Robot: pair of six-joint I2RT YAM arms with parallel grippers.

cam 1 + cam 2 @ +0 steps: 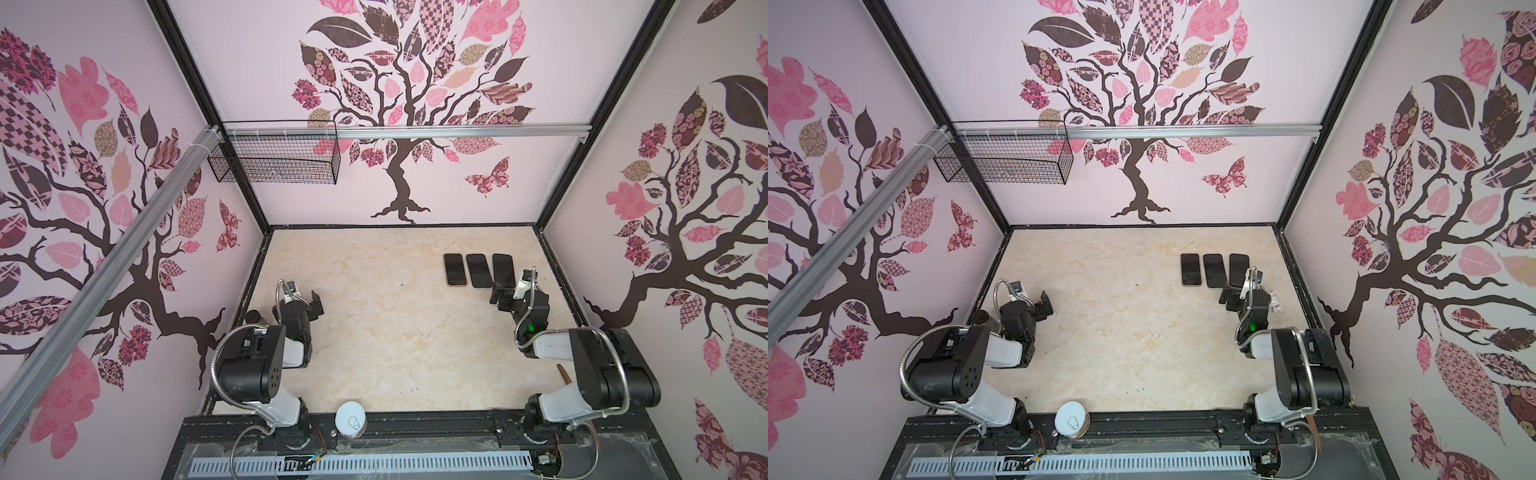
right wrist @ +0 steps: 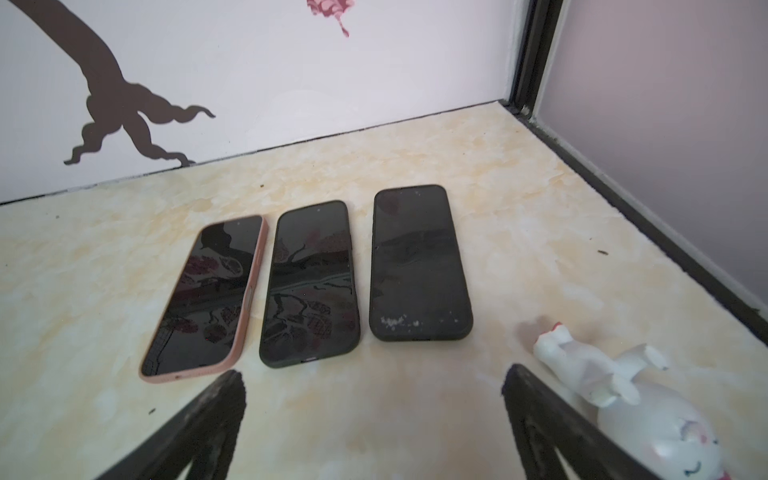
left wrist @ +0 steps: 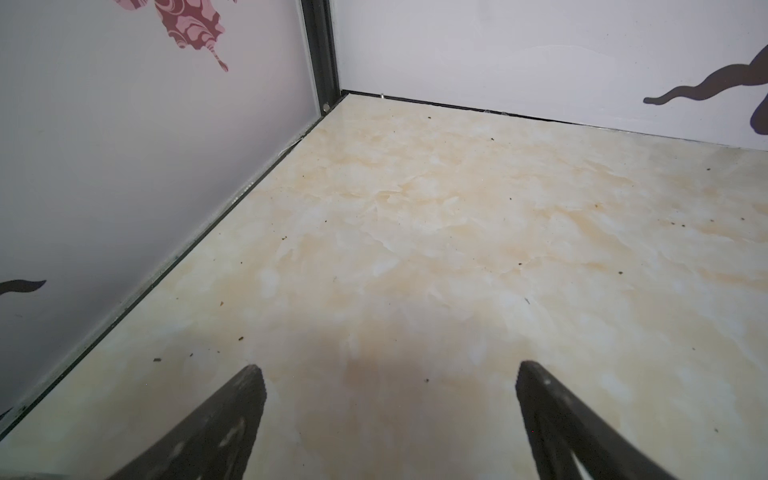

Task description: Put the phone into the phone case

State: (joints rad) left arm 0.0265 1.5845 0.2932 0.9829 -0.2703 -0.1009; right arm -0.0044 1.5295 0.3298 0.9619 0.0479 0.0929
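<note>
Left gripper [image 3: 390, 370] spread wide over bare table [image 3: 415, 228], empty. Right gripper [image 2: 374, 374] wide, empty; just ahead of its jaws lie pink-cased phone [image 2: 205, 293], black phone [image 2: 309, 282], then a matte slab [image 2: 419, 264], possibly the phone case. White figurine [image 2: 623, 399] sits just outside the jaws.

- A black wire basket [image 1: 274, 160] hangs from the back wall's metal rail [image 1: 457, 132], at 11 o'clock from the table's centre.
- A white pull-tab can [image 1: 351, 419] stands at 7 o'clock, at the front edge.
- A white toy figurine [image 2: 623, 399] lies on the cream marbled table [image 1: 374, 332] at 3 o'clock.
</note>
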